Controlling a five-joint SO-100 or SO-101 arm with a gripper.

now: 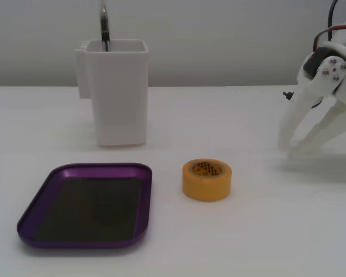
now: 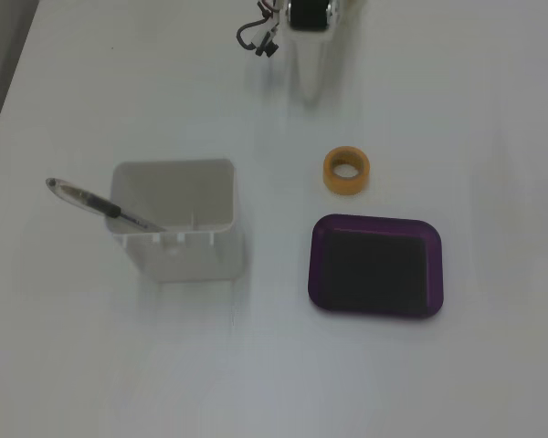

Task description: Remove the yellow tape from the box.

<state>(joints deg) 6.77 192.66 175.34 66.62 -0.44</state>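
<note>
The yellow tape (image 1: 206,183) stands flat on the white table, just right of the purple box (image 1: 143,196) in a fixed view and apart from it. In the other fixed view the tape (image 2: 347,183) lies just above the box (image 2: 376,220). The box's dark bottom is bare. My gripper (image 1: 287,149) is at the right edge, well right of and behind the tape, its tips low near the table. Its fingertips look together and hold nothing. It shows at the top centre of a fixed view (image 2: 309,91).
A tall white square container (image 1: 120,98) with a pen (image 1: 104,26) in it stands behind the box. It also shows in a fixed view (image 2: 175,255), left of the box, with the pen (image 2: 99,205) leaning left.
</note>
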